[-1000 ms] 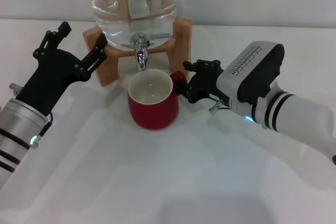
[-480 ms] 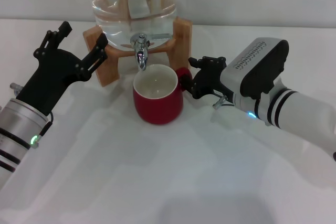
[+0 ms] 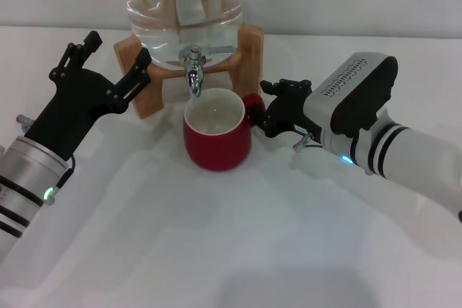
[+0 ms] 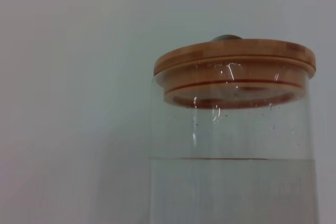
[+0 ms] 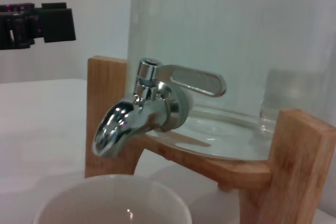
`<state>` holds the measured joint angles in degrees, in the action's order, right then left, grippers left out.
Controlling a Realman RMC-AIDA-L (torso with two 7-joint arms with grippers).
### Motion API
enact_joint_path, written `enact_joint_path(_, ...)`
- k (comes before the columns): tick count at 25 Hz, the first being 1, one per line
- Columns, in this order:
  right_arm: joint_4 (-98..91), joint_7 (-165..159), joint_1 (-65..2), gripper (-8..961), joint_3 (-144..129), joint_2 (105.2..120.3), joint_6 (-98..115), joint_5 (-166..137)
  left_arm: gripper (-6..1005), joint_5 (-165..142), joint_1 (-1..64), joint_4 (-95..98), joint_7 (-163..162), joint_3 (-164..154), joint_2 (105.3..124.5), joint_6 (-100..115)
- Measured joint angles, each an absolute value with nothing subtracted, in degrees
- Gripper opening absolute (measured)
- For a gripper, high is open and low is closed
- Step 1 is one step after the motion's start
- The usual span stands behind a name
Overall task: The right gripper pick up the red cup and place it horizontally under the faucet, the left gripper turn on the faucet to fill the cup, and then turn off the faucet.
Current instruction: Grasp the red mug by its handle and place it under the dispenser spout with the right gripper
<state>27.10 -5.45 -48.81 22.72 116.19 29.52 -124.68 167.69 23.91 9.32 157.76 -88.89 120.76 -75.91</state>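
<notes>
Standing empty under the faucet (image 3: 193, 71), red cup (image 3: 216, 135); right hand (image 3: 268, 115) clamps its handle.

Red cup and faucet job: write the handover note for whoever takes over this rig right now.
Right gripper: shut on the handle of the red cup, which stands upright on the table with its mouth below the faucet spout.
Left gripper: open, beside the wooden stand, not touching the faucet.
Done: cup picked up and set under the spout.
Left: left gripper turns the lever on, fills the cup, turns it off. No water is running yet; the cup looks empty.
</notes>
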Motion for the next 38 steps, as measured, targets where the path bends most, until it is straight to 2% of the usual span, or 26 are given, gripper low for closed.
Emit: enact_joint_path(38,26.96,-5.01,-47.41,404,22.43,116.19,30.02,-124.89,891,167.70,24.32,9.36,158.01,-88.85,120.76,-75.09)
